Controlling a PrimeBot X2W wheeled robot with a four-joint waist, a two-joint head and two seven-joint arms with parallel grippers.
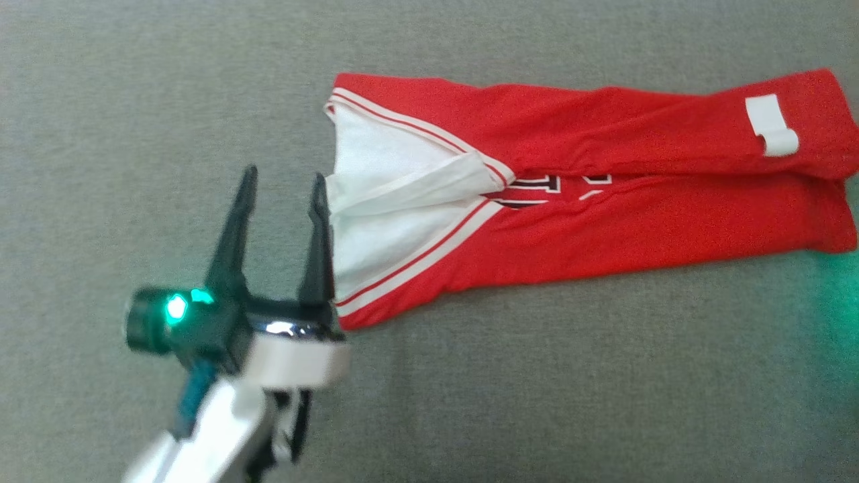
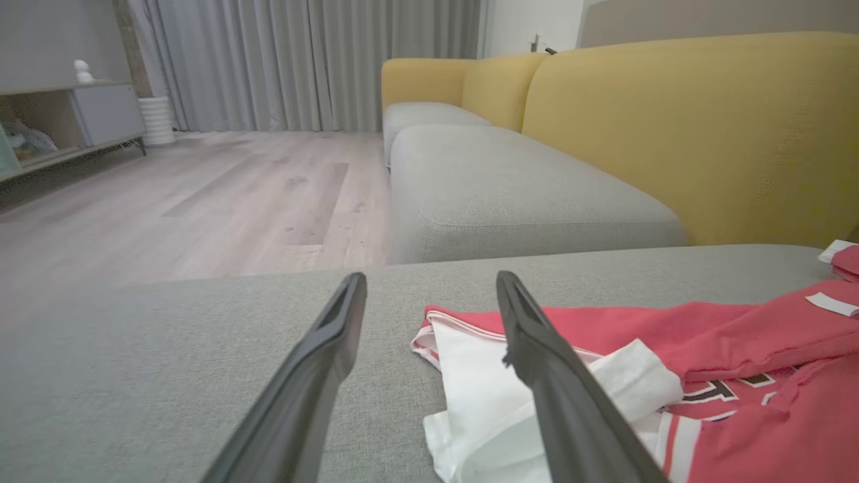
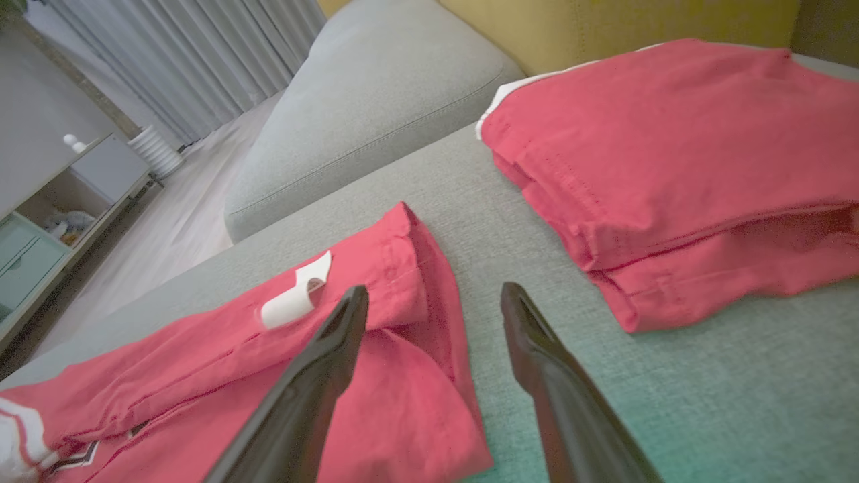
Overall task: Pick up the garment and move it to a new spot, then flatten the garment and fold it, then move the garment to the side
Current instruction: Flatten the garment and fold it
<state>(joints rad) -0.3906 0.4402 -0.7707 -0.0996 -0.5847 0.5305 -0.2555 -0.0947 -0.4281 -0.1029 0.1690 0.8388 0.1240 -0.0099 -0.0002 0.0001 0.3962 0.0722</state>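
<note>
Currently, the red garment (image 1: 604,174) lies folded lengthwise on the grey cushion (image 1: 134,100), the left hand (image 1: 283,173) open and empty with one finger at its white-lined end, the right hand (image 3: 433,290) open and empty at its hem end, near a folded red stack (image 3: 658,147).

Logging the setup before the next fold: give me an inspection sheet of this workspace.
Surface: grey sofa cushion, flat.
Job's things: red garment lying folded lengthwise, white lining showing at one end, white label near the other.
Clutter: stack of folded red clothes beside it.
Grippers: left gripper open at the lining end; right gripper open at the label end.
Cables: nothing seen.
Surroundings: yellow sofa back, grey curtains, wooden floor, cabinet.
</note>
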